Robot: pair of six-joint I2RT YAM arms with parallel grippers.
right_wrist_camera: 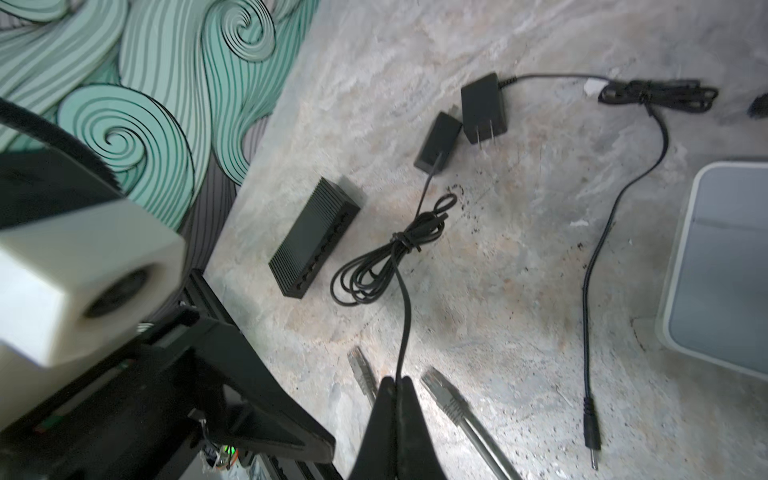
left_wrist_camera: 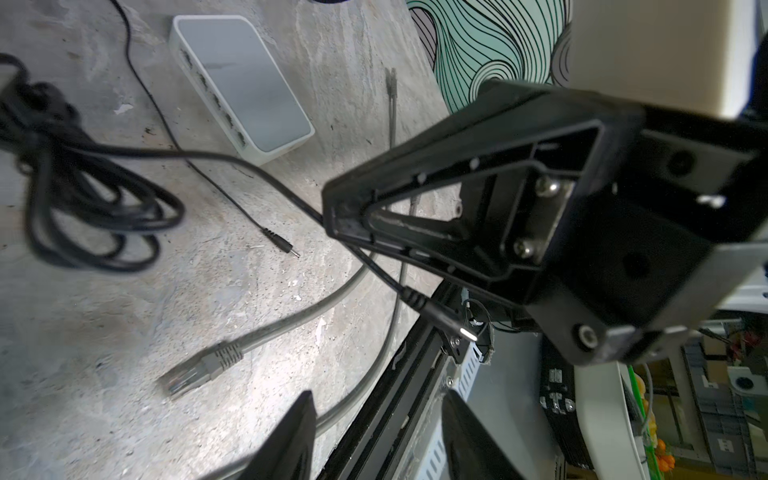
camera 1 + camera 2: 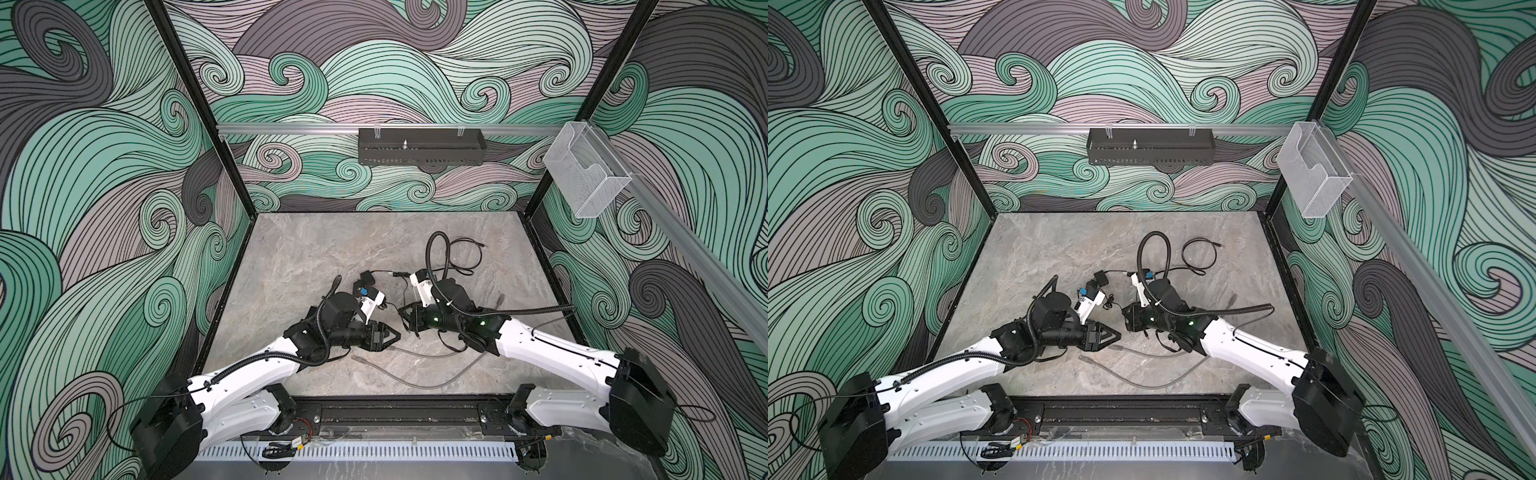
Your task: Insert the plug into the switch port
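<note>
— Three swirl-patterned walls [image 3: 124, 166] around one grey stone-look tabletop [image 3: 316, 249]?
— Yes, and two arms [image 3: 257, 370] over it. The right gripper [image 1: 397, 381] is clamped on a thin black cable [image 1: 405, 307]. The left gripper [image 2: 378, 395] stands parted, gripping nothing.
— Switches?
— Two: one white switch [image 2: 249, 83], one black switch [image 1: 313, 239]. Two black power adapters [image 1: 484, 108] lie near the black one's end.
— Where's the plug?
— The plug [image 2: 446, 322] ends that pinched cable, sticking out just past the right gripper's tips, apart from both switches. One spare barrel plug [image 1: 590, 419] lies on the tabletop, and two grey network plugs [image 1: 446, 399] lie near the right gripper. Labels are too blurred to read.
</note>
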